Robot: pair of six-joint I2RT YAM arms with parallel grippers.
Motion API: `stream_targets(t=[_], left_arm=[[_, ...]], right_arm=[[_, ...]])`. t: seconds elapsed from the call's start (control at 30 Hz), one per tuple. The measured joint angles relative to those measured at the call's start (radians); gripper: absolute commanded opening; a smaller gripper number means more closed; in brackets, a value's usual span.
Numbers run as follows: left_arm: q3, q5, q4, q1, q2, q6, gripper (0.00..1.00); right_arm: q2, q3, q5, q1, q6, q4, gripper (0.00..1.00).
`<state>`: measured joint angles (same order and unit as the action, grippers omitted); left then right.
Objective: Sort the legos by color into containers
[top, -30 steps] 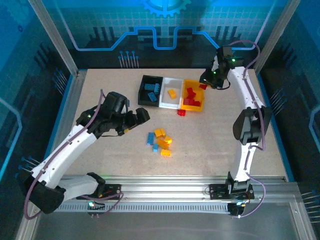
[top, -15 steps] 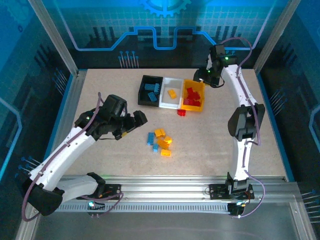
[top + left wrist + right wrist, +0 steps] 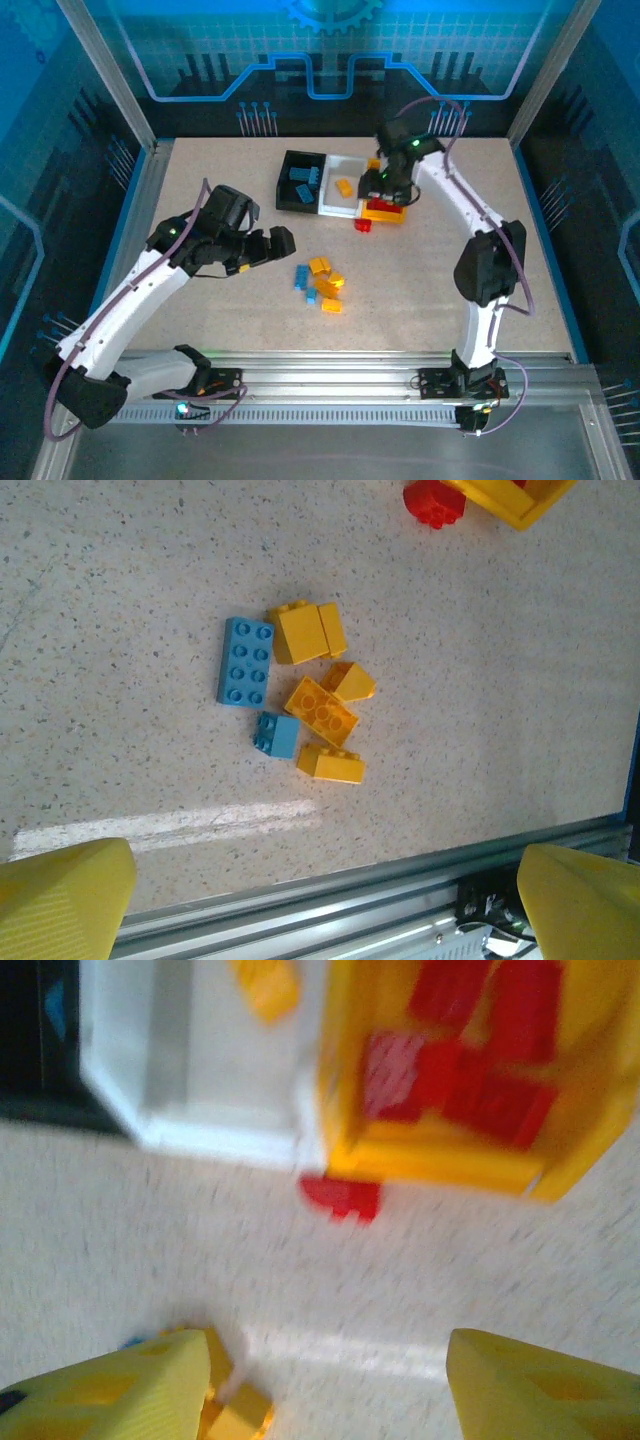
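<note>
Three joined bins stand at the back: black (image 3: 298,182) with blue bricks, white (image 3: 340,187) with an orange brick, yellow (image 3: 384,209) with red bricks (image 3: 460,1070). One red brick (image 3: 363,224) lies on the table just in front of the yellow bin (image 3: 440,1163). A loose cluster of orange legos (image 3: 320,710) and two blue ones (image 3: 245,661) sits mid-table. My left gripper (image 3: 281,243) hovers left of the cluster, open and empty (image 3: 320,905). My right gripper (image 3: 388,190) hangs over the yellow bin's front, open and empty (image 3: 330,1390); that view is motion-blurred.
An aluminium rail (image 3: 300,920) runs along the table's near edge, below the cluster in the left wrist view. Frame posts and blue walls enclose the table. Bare tabletop lies left and right of the cluster.
The right arm has swung from behind the yellow bin's right corner leftward and forward, over the bins. The left gripper shifted slightly and stayed open.
</note>
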<state>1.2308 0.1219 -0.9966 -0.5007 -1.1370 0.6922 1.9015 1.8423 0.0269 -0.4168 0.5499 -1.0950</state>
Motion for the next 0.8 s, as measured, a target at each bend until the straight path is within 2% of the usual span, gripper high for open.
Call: stream_targets(t=[0.2,0.37,0.47,0.6,0.8], left_arm=[[-0.062,0.025,-0.037,0.025,0.068,-0.074,0.99],[-0.117,0.059,-0.047,0.038,0.089,-0.102,0.99],[-0.140,0.079,-0.046,0.040,0.089,-0.108,0.99],[-0.143,0.085,-0.046,0.041,0.091,-0.106,0.99],[-0.159,0.085,-0.045,0.041,0.130,-0.036,0.99]], right_arm=[[-0.103,-0.254,0.031,-0.242,0.107,-0.005,0.65],[-0.084,-0.313,0.056,-0.364,0.185,-0.016,0.65],[-0.066,-0.313,0.096,-0.364,0.233,-0.016,0.65],[-0.038,-0.312,0.136,-0.312,0.289,0.004,0.66],[0.026,-0.307,0.238,-0.230,0.311,0.136,0.71]])
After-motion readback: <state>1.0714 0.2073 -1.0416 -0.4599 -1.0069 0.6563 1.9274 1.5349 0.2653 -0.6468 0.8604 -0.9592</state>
